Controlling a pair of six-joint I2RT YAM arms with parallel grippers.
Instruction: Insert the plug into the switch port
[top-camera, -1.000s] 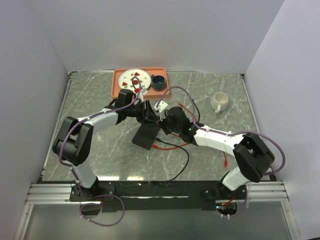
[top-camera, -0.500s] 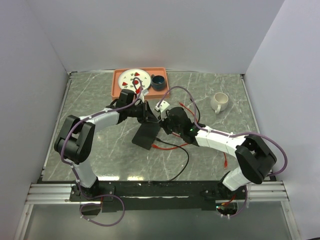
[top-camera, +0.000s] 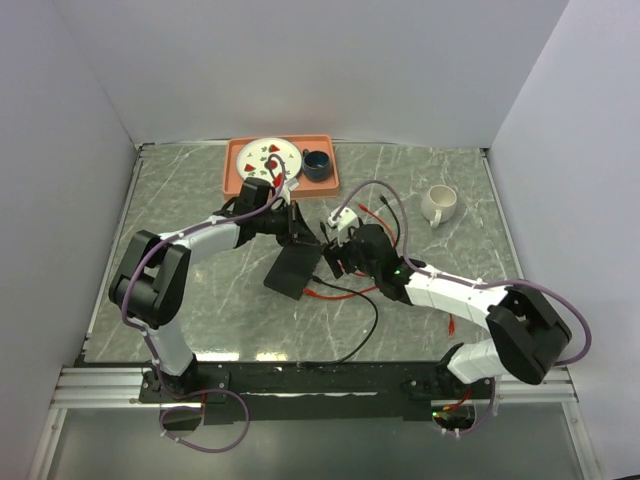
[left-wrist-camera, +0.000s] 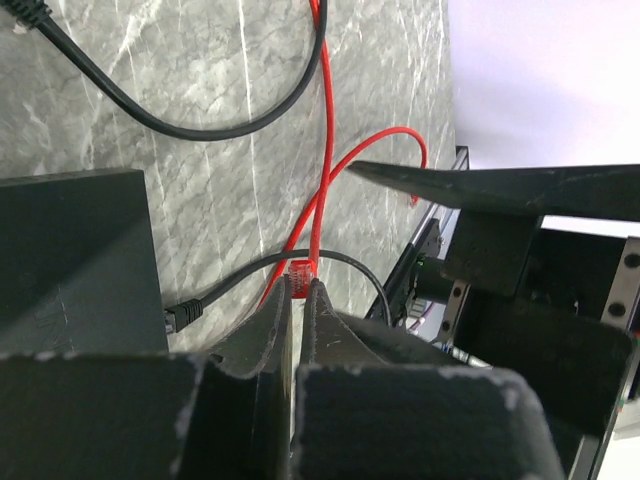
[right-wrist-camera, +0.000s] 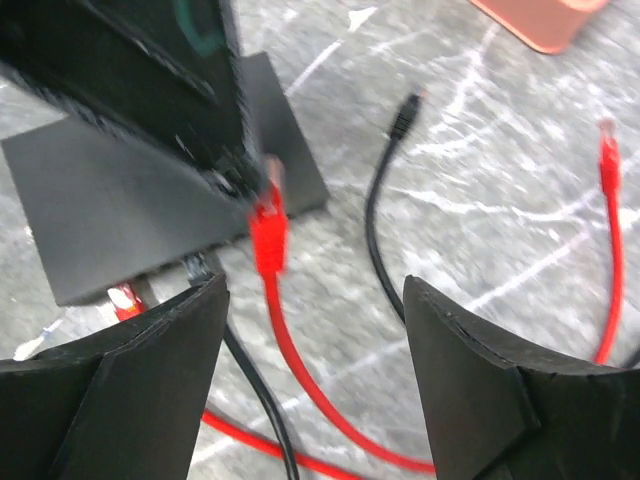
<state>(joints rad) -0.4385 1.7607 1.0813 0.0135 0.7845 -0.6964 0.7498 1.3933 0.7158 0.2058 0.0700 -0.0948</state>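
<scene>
The switch (top-camera: 293, 270) is a flat black box lying mid-table, also seen in the left wrist view (left-wrist-camera: 75, 250) and the right wrist view (right-wrist-camera: 130, 210). The red plug (left-wrist-camera: 302, 270) sits pinched at the tips of my left gripper (left-wrist-camera: 302, 290), which is shut on it just off the switch's far right corner (top-camera: 312, 240). Its red cable (right-wrist-camera: 300, 370) trails down onto the table. My right gripper (right-wrist-camera: 315, 300) stands open a little to the right (top-camera: 335, 258), facing the plug (right-wrist-camera: 268, 235), with only the cable between its fingers.
A black cable (top-camera: 370, 320) with a loose black plug (right-wrist-camera: 405, 115) lies beside the switch. Another red plug end (right-wrist-camera: 606, 160) rests further right. An orange tray (top-camera: 232, 172) with a plate and a dark cup is at the back, and a white mug (top-camera: 438, 205) at the right.
My left gripper shut on the red plug. My right gripper then let go, opened wide and drew back to the right.
</scene>
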